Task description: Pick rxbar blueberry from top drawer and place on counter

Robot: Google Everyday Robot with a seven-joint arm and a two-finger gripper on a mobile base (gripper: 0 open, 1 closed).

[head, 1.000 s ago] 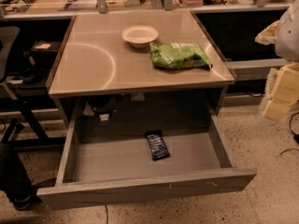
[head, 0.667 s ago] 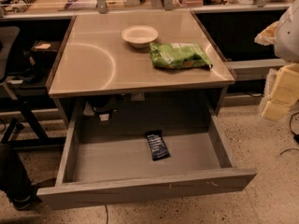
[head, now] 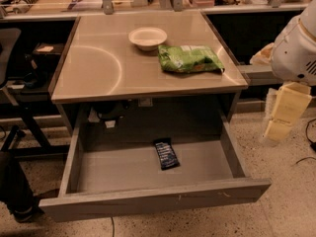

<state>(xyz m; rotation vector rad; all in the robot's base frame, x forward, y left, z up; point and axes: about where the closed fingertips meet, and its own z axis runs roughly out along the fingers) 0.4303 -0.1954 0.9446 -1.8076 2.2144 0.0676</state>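
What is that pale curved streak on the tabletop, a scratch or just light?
Camera view: the arc on the counter looks like reflected glare, not a mark; the top drawer is shadowed at its back under the tabletop, yet the rxbar blueberry stands out; the gripper hangs at the right edge, beside the counter, warmly lit.

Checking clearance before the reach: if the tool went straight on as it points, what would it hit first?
Probably the speckled floor: the tool hangs at the view's right edge, beside the top drawer, pointing down. Depth is unclear.
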